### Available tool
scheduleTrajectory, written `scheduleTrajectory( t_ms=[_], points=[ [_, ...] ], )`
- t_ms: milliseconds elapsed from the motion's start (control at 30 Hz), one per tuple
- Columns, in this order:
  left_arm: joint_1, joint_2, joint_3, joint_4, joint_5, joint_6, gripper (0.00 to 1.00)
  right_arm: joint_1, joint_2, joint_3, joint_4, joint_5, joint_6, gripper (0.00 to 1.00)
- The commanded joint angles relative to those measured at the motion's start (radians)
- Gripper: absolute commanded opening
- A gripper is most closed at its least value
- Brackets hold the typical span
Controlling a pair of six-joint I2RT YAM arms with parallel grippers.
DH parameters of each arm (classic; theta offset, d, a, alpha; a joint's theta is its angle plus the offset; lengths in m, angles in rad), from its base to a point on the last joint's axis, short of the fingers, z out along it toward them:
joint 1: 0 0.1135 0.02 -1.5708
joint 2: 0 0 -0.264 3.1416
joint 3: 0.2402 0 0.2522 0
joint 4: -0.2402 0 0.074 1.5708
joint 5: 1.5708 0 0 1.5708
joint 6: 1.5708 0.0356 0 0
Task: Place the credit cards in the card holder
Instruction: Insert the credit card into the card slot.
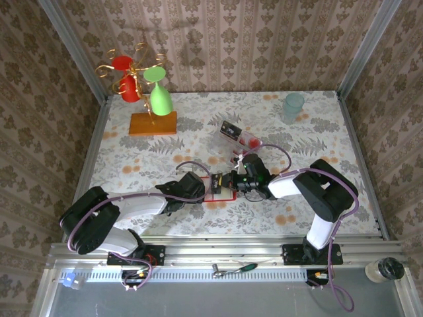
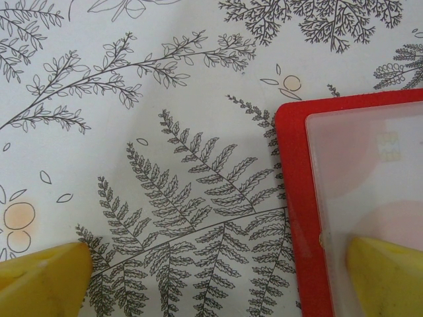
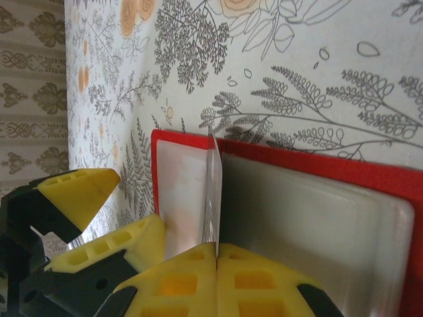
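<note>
Right end effector (image 3: 217, 254): yellow fingers pressed together, pinching a thin whitish credit card (image 3: 213, 191) seen edge-on.
Card axis: runs straight out from the fingertips, along the seam between 2 pale panels of the flat bright-red square card holder (image 3: 297, 164).
Direction: the holder lies directly under the card, on the floral-print desk (image 2: 165, 99).
Left end effector (image 2: 211, 281): spread, 1 finger over the holder's pale pocket.
Nearer arm: right, I judge.

Left pincer (image 2: 218, 281) wide, right pincer (image 3: 217, 257) pinched
</note>
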Motion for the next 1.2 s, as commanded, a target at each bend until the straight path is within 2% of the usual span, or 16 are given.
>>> scheduleTrajectory(
  t_ms=[0, 1167],
  points=[
    [-0.006, 0.003, -0.015, -0.011, -0.025, -0.009, 1.00, 0.013, 0.007, -0.021, 0.004, 0.010, 0.005, 0.00],
    [-0.006, 0.006, -0.014, -0.002, -0.027, -0.006, 1.00, 0.031, -0.015, -0.069, -0.044, 0.016, -0.004, 0.00]
  ],
)
